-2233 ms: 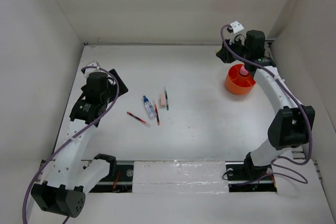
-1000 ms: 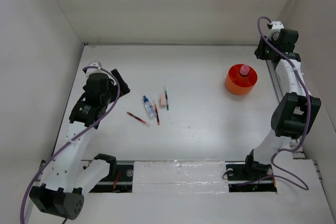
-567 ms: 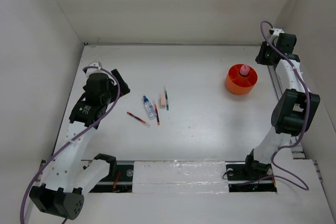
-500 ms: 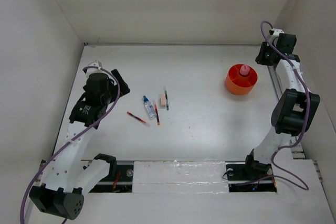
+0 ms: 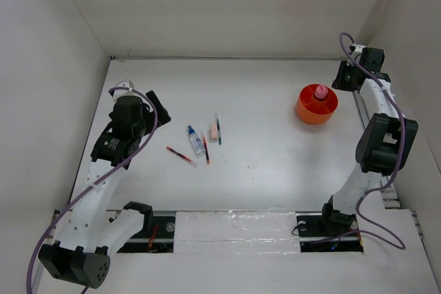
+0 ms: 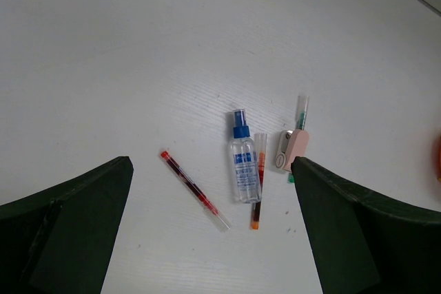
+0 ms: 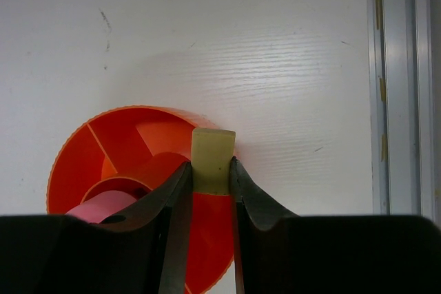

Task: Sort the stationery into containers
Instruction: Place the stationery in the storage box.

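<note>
Your right gripper [image 7: 212, 170] pinches the tiny tan cube [image 7: 213, 160] beside the orange tub [image 5: 306, 111], near the far right corner of the counter [image 5: 275, 163].
In the right wrist view the cube lines up with the tub's rim, and the pink-capped cylinder [image 5: 320, 92] stands inside the tub. Your left gripper [image 6: 210, 166] hangs wide open and holds nothing, above the clear bottle [image 6: 243, 166], two red pens [image 6: 193, 189], the pink eraser block [image 6: 294, 151] and the dark green pen [image 6: 301, 109], grouped toward the left edge.

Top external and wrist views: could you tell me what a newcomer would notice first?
The orange tub sits at the far right of the table with a pink-capped cylinder standing in it. The right gripper pinches a tan cube, seen against the tub's rim. Left of centre lie a blue-capped bottle and pens.
</note>
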`<state>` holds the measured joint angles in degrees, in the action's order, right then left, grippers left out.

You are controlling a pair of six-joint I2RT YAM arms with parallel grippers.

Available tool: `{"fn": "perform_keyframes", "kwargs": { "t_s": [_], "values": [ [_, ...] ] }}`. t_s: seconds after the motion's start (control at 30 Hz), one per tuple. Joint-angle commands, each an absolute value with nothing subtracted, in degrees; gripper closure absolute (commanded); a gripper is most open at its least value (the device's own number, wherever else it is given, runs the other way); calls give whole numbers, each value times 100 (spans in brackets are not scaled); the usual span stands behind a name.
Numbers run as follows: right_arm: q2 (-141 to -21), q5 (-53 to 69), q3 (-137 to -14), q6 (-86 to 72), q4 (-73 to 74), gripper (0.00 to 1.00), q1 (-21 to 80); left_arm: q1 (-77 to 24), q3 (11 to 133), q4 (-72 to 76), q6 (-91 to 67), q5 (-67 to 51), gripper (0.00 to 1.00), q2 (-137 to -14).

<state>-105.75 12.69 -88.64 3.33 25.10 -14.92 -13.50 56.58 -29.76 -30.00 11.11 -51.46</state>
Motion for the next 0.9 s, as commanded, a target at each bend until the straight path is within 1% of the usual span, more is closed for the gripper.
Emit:
{"fn": "perform_keyframes", "kwargs": {
  "t_s": [0.0, 0.13, 0.3, 0.53, 0.87],
  "values": [
    [-10441, 1345, -8859, 396, 2504, 97, -1441, -1371, 5599, -2821, -2918, 1160, 0, -5054],
    [-10494, 1144, -8991, 335, 2768, 97, -1441, -1371, 5599, -2821, -2918, 1160, 0, -5054],
    [-9968, 940, -8395, 211, 2549, 97, -1441, -1371, 5599, -2821, -2918, 1160, 0, -5106],
    [-9791, 923, -8052, 158, 2487, 97, -1441, -1371, 5599, -2821, -2918, 1160, 0, -5106],
    [-9625, 800, -7779, 105, 2435, 93, -1389, -1371, 5599, -2821, -2918, 1160, 0, -5106]
  ]
}}
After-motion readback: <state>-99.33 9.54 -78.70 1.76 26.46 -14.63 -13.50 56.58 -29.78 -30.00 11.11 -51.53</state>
